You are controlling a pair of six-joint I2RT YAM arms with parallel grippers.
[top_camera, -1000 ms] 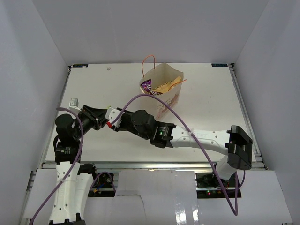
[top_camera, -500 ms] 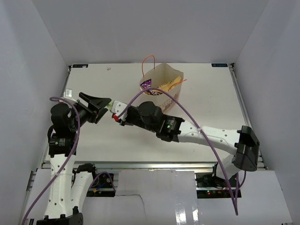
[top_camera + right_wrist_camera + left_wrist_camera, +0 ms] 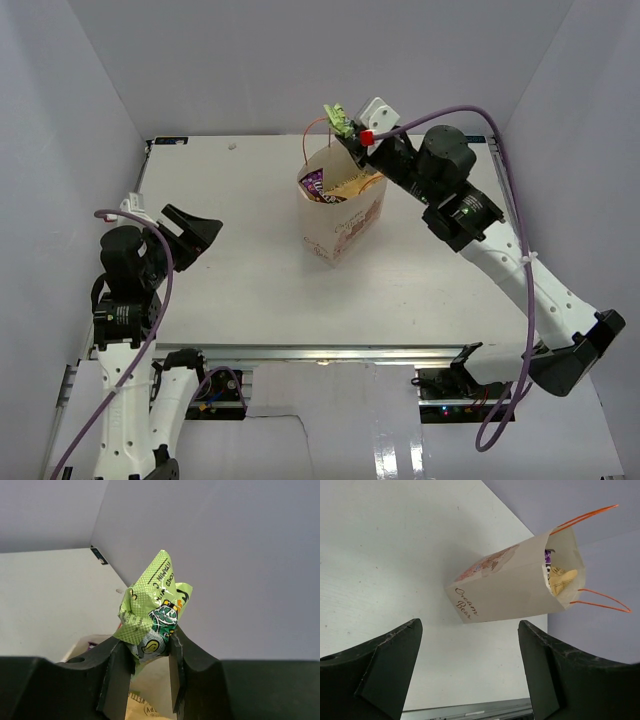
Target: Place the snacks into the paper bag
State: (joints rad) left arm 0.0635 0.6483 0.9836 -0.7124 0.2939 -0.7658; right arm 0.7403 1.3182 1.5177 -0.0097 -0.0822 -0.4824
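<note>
You've got the cream, orange-handled paper bag (image 3: 345, 215) standing upright, mouth open, with a purple packet (image 3: 313, 183) and a yellow-tan packet (image 3: 352, 185) showing inside, and a crumpled green packet (image 3: 152, 612) pinched in the right gripper (image 3: 151, 655) just above its mouth.

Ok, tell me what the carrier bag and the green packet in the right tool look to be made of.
Paper bag: matte cream paper, going by its sharp folded edges, stiff flat sides and printed lettering.
Green packet: probably thin plastic or foil-lined film. It shows a crimped, cross-hatched seal strip, crumpled folds and a slight sheen.
</note>
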